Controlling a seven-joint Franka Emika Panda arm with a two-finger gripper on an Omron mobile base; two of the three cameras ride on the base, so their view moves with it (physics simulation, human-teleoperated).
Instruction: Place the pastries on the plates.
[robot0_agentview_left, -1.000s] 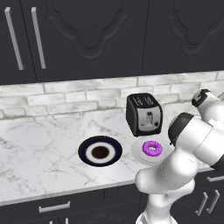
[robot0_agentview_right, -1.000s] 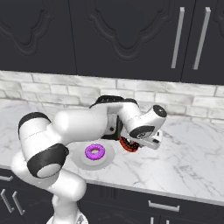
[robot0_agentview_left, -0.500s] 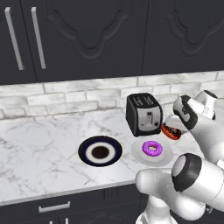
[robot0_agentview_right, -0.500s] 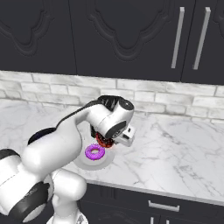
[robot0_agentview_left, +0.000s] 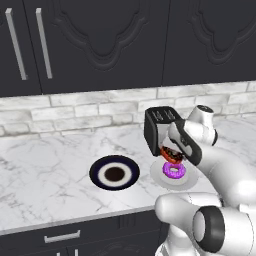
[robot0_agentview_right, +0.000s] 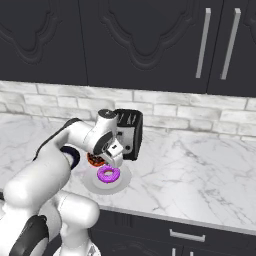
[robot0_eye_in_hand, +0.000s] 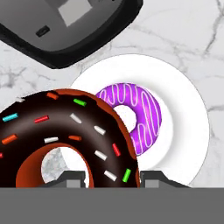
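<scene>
Pincer (robot0_agentview_left: 172, 154) has carried chocolate donut (robot0_eye_in_hand: 65, 135) over white plate (robot0_eye_in_hand: 188, 131).

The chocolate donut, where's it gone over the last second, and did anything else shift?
The tool, shut on the chocolate donut, has carried it leftward from beside the white plate to just above the purple donut. The purple donut, navy plate and toaster stayed put.

Even, bright rendered light — soft shadows, no glare, slight pixelation
</scene>
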